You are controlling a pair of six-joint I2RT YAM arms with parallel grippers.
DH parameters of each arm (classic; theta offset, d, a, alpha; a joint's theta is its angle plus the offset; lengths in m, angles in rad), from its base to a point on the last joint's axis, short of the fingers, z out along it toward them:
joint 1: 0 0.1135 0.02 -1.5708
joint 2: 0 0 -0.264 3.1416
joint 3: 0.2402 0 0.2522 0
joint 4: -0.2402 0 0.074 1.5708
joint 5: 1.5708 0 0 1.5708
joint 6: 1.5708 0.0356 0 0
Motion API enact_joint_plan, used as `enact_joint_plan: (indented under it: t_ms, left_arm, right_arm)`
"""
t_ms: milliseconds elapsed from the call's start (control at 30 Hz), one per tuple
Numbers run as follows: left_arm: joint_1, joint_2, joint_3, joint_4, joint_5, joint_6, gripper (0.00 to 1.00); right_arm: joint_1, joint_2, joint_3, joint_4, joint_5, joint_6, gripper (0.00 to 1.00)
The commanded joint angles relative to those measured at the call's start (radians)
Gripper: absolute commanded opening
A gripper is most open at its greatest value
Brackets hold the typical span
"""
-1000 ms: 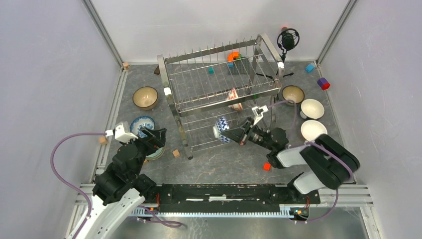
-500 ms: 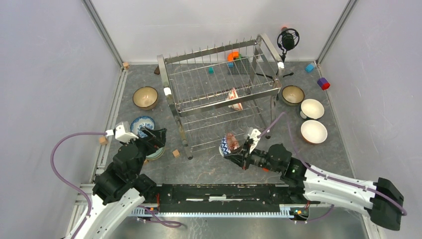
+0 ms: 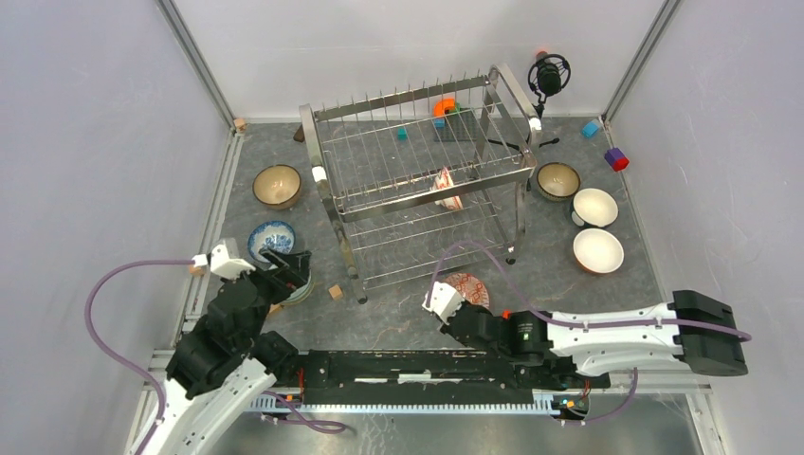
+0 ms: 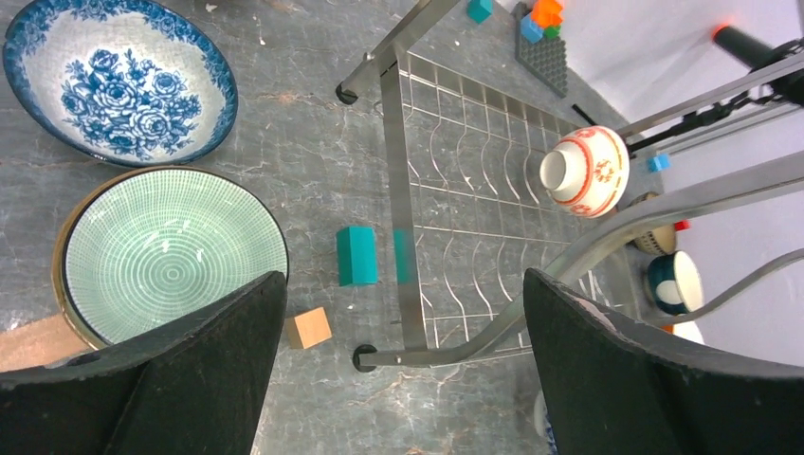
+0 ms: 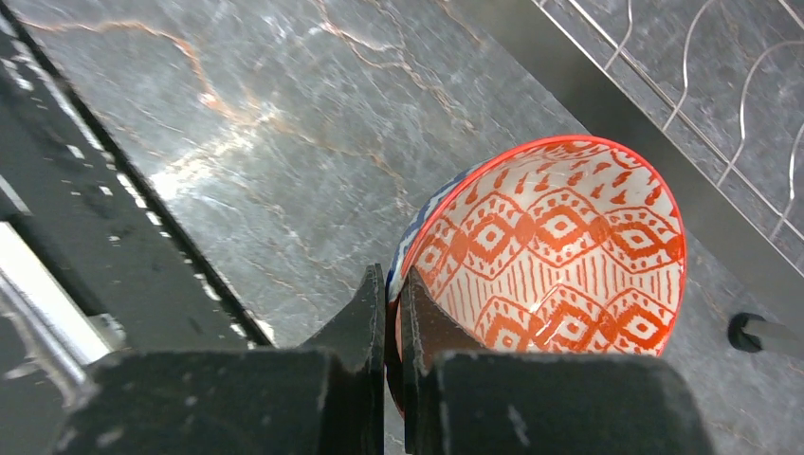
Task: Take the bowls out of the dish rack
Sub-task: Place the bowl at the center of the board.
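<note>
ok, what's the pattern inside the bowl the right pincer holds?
The bowl is orange-red diamonds on white inside; best in the right wrist view.

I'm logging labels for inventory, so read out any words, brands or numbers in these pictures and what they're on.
No text can be read in any view. The orange-patterned bowl held by the right gripper carries only decorative patterns, the blue-and-white bowl only flowers, and the dish rack bears no visible marking.

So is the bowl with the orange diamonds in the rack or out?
Out. The bowl is over the grey table, in front of the dish rack, its rim pinched by the right end effector.
</note>
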Motion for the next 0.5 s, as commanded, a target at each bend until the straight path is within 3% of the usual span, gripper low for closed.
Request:
enact_joint_plan:
  t_ms: [0,467]
  left_arm:
    - [-0.003,-0.070,0.045,-0.098,-0.027,-0.097,1.00]
    - [-0.003,-0.254,0.064,-0.106,0.109,-0.161,1.00]
  right_arm:
    - [0.005,0.065,0.079,0.022,0.089,-0.045,0.00]
    - [0.035,0.124,0.135,-0.009,-0.044,-0.152,0.00]
